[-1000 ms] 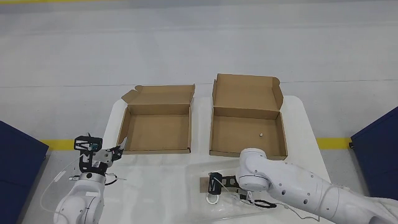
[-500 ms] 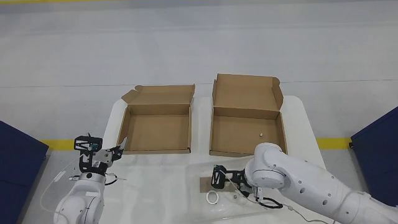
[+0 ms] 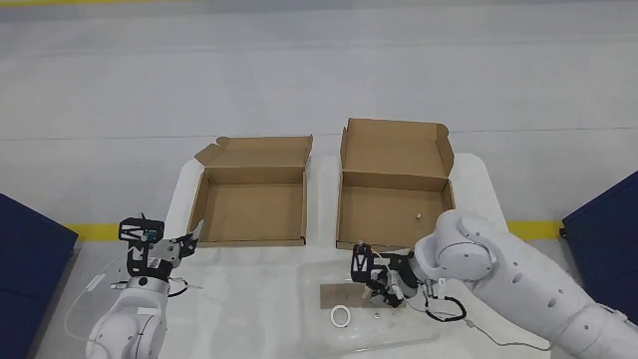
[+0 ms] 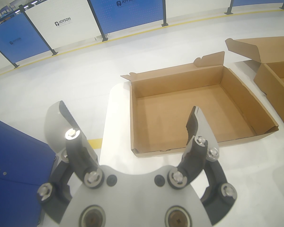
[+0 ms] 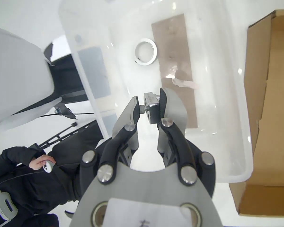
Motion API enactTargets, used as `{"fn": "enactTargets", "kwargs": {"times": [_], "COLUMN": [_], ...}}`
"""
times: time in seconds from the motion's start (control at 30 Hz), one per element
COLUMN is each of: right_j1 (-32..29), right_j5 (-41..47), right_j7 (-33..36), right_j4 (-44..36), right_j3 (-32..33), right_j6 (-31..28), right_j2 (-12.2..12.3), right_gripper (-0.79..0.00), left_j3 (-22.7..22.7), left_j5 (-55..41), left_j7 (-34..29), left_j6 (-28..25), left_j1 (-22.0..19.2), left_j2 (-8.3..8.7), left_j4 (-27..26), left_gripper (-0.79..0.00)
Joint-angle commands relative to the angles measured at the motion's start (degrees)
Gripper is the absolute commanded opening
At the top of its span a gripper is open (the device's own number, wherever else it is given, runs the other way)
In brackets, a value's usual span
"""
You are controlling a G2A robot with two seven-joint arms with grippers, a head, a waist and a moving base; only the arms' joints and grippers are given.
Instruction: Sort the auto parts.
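Note:
My right gripper (image 5: 148, 107) is shut on a small grey metal part (image 5: 151, 109), held above the clear plastic bin (image 5: 236, 152). From above, the right gripper (image 3: 377, 284) hangs over the bin near the front edge of the right cardboard box (image 3: 397, 215). A white ring (image 5: 145, 51) lies in the bin beside a brown cardboard strip (image 5: 174, 55); from the top camera the white ring (image 3: 340, 315) lies left of the gripper. A small pale part (image 3: 419, 214) lies in the right box. My left gripper (image 4: 130, 121) is open and holds nothing, near the left cardboard box (image 4: 191, 109).
The left box (image 3: 249, 209) and right box stand side by side with lids folded back. The left gripper (image 3: 169, 247) sits at the table's left front corner. Blue panels flank the table on both sides.
My right arm lifted the grey part from the bin floor and moved right and toward the right box. The white ring now lies uncovered in the bin. The left arm stayed still.

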Motion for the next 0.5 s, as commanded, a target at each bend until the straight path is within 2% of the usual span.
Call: {"fn": "enactTargets", "kwargs": {"times": [0.0,0.17,0.47], "right_j1": [-1.61,-5.12,-5.12], "right_j5": [3.37,11.38,11.38], "right_j7": [-1.09,-6.18,-6.18], "right_j4": [0.53,-0.25,-0.25], "right_j3": [3.51,8.41,8.41], "right_j6": [-1.36,-6.46,-6.46], "right_j2": [1.43,4.79,4.79], "right_gripper": [-0.785,-0.785,-0.785], "left_j3": [0.0,0.0,0.0], "left_j5": [0.0,0.0,0.0], "left_j7": [0.0,0.0,0.0], "left_j6": [0.0,0.0,0.0], "left_j1": [0.0,0.0,0.0], "left_j2": [0.0,0.0,0.0], "left_j4": [0.0,0.0,0.0], "left_gripper": [0.0,0.0,0.0]}}
